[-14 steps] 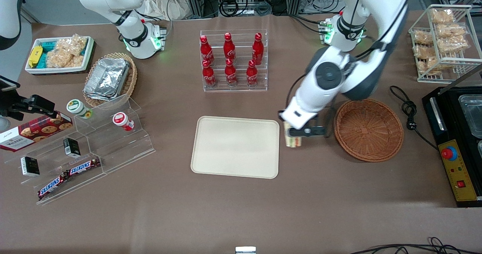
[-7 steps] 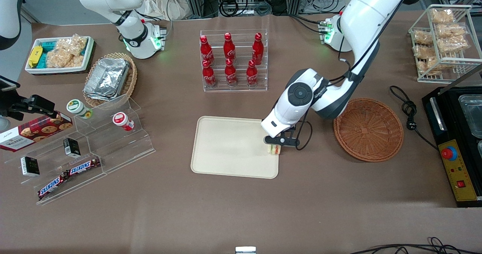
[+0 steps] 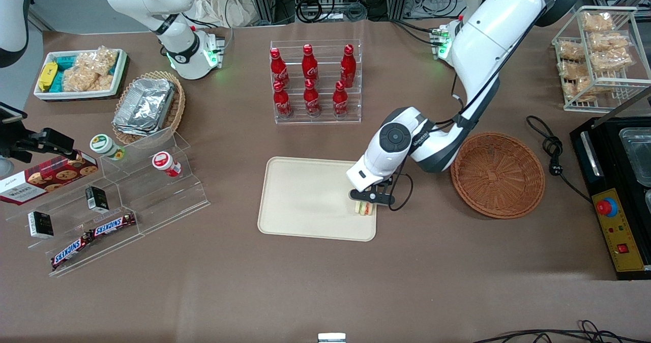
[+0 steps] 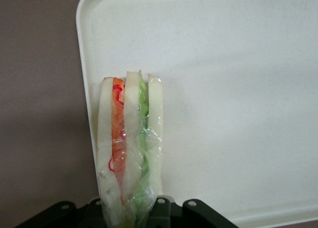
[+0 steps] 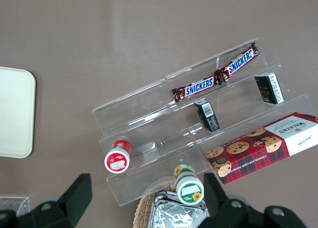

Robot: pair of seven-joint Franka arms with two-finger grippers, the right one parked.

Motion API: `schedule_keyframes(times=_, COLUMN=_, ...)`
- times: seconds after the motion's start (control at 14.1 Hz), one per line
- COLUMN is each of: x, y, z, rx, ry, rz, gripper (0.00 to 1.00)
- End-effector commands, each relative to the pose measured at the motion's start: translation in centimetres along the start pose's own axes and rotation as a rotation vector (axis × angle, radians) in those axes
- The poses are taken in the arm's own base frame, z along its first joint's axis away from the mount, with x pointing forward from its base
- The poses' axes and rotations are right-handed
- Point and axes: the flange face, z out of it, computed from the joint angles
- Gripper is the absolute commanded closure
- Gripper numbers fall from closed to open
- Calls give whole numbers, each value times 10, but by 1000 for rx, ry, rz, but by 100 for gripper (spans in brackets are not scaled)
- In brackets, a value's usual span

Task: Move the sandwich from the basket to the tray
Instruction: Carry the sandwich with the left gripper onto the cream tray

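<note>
pale bread with orange, red and green layers under clear wrap marks the sandwich (image 4: pixel 130 148), which is clamped between the fingers of the end effector (image 3: pixel 367 200) and held upright, its filling edges turned outward. the sandwich (image 3: pixel 364 208) is seen over the edge of the cream-beige tray (image 3: pixel 305 200) that lies toward the working arm's end; whether it touches the tray cannot be told. in the left wrist view the tray's (image 4: pixel 238 89) rounded corner and low rim are seen just beside the bread. the reddish-brown wicker basket (image 3: pixel 498 175) sits apart from the tray, nearer the working arm's end of the brown surface (image 3: pixel 325 282). a clear rack of red bottles (image 3: pixel 311 81) stands farther from the front camera than the tray.
</note>
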Motion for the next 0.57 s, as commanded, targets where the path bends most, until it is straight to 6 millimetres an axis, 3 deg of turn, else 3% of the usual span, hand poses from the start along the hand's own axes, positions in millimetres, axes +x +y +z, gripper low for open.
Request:
schedule_keyframes(times=0.0, x=10, y=2, z=0, rx=4, ry=29, rz=-4, gripper=33)
schedule_keyframes(times=0.14, x=15, y=2, z=-10, rx=-1, ry=45, rz=-45, gripper=1)
schedule_keyframes(times=0.21, x=17, y=2, z=-21, rx=-2, ry=61, rz=-89, gripper=1)
schedule_keyframes(times=0.35, x=25, y=3, z=-63, rx=-4, ry=120, rz=-155, gripper=1)
schedule_keyframes(times=0.49, x=34, y=-13, z=-110, rx=25, ry=153, rz=-218, gripper=1)
